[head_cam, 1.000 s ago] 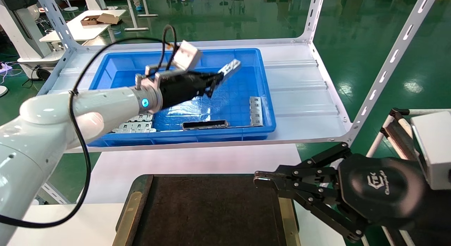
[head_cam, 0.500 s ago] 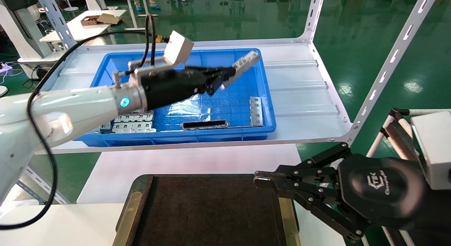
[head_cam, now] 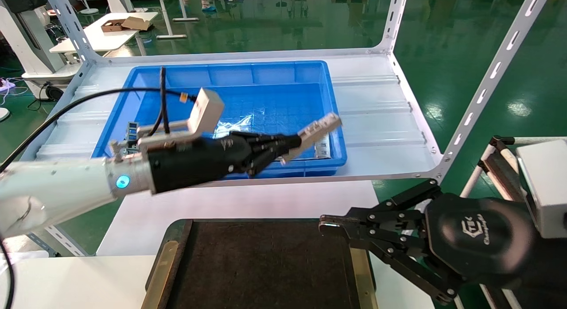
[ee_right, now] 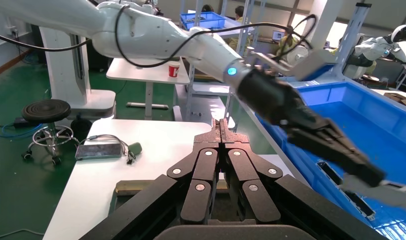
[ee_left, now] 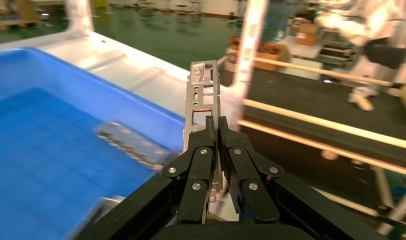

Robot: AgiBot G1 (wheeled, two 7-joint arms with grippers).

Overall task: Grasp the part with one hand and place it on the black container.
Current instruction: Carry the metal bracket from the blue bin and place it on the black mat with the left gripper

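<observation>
My left gripper (head_cam: 296,143) is shut on the part (head_cam: 320,127), a slim light-grey metal bar with rectangular cut-outs. It holds the bar in the air over the near right edge of the blue bin. In the left wrist view the part (ee_left: 203,100) sticks out beyond the closed gripper (ee_left: 215,122). The black container (head_cam: 261,264), a flat dark tray with olive-brass side strips, lies at the front centre, below and nearer than the part. My right gripper (head_cam: 325,225) is shut and empty, parked over the tray's right edge; it also shows in its wrist view (ee_right: 221,126).
The deep blue bin (head_cam: 230,74) stands on a white shelf (head_cam: 381,118) with slanted white uprights (head_cam: 491,79). Another grey part (head_cam: 322,143) lies in the bin's right end. A white table (head_cam: 239,202) lies between shelf and tray.
My left arm has swung the part from above the far side of the bin toward the near right edge, closer to the tray. The right arm has not moved.
</observation>
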